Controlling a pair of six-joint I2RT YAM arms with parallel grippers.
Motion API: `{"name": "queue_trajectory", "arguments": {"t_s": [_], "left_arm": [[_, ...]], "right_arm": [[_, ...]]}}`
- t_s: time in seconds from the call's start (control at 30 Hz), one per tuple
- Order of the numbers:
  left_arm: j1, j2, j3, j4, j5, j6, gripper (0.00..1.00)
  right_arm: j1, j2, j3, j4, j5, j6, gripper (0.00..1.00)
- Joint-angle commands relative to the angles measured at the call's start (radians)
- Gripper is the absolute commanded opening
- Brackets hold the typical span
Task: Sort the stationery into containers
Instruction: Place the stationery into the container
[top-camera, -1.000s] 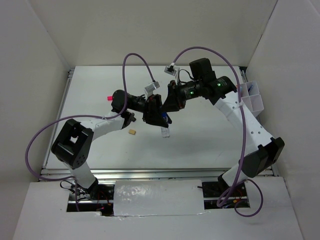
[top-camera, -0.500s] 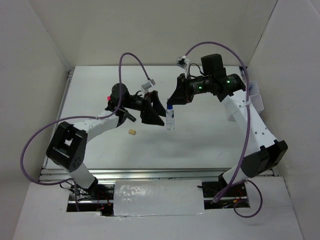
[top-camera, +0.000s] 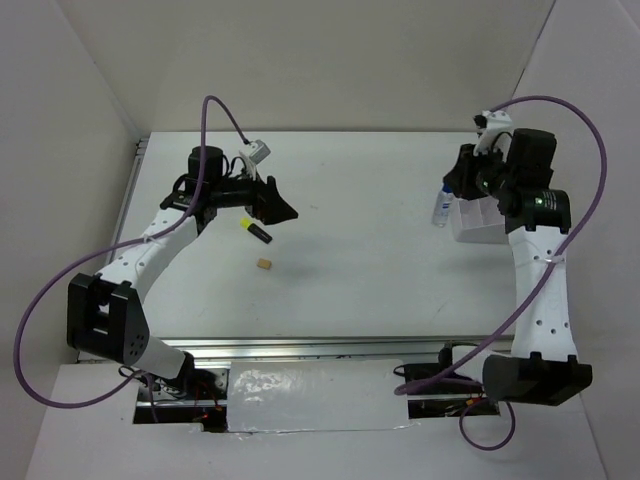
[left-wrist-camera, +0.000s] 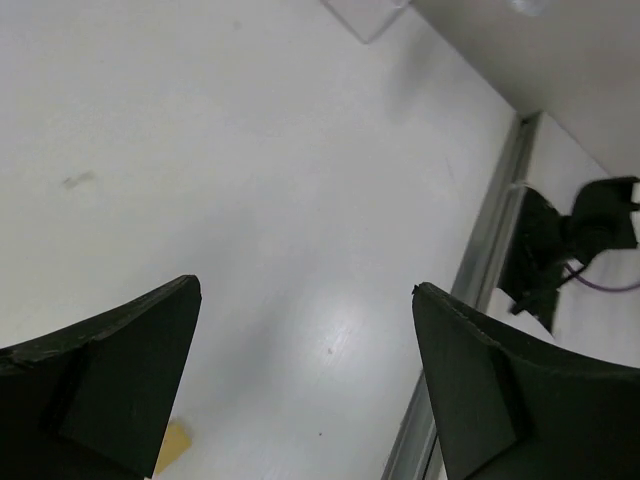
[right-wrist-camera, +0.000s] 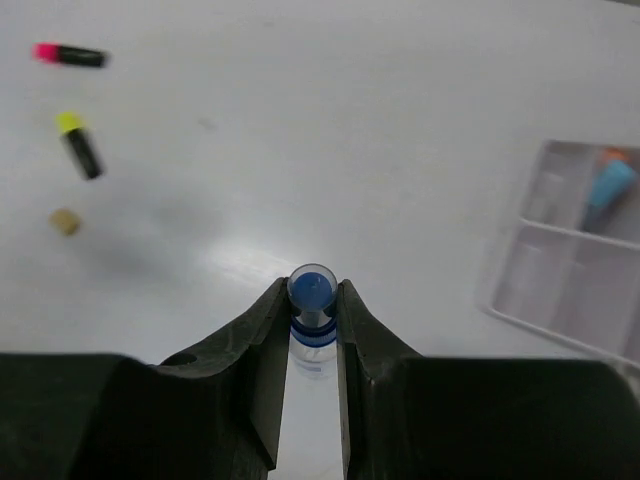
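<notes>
Partly hidden by the right arm (top-camera: 535, 270), the tray (top-camera: 470, 228) sits at the right edge of the bench (top-camera: 360, 210); right fingers (right-wrist-camera: 262, 350) pinch the blue-capped bottle (right-wrist-camera: 312, 292) just beside it. Left fingers (left-wrist-camera: 120, 370) stand spread, half covering the tan eraser (left-wrist-camera: 172, 447).

Bottle (top-camera: 440, 210) now in right gripper (right-wrist-camera: 312, 296)
</notes>
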Motion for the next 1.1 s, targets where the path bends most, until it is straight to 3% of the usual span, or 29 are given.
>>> {"name": "queue_trajectory", "arguments": {"t_s": [0.0, 0.23, 0.43, 0.73, 1.07], "left_arm": [[0.011, -0.014, 0.034, -0.091, -0.139, 0.073, 0.99], [-0.006, -0.004, 0.074, -0.127, -0.286, 0.051, 0.99], [-0.015, -0.018, 0.025, -0.033, -0.376, -0.055, 0.99], [0.004, 0.051, 0.083, -0.033, -0.395, -0.037, 0.99], [0.078, 0.143, 0.115, -0.024, -0.321, -0.051, 0.99]], "right_arm": [[-0.138, -0.021, -0.061, 0.156, 0.272, -0.026, 0.0], [-0.369, 0.015, -0.09, 0.312, 0.306, -0.015, 0.0], [-0.456, 0.115, -0.03, 0.394, 0.364, 0.053, 0.0], [-0.462, 0.192, -0.088, 0.55, 0.431, 0.148, 0.0], [-0.428, 0.322, -0.062, 0.529, 0.502, 0.218, 0.0]]}}
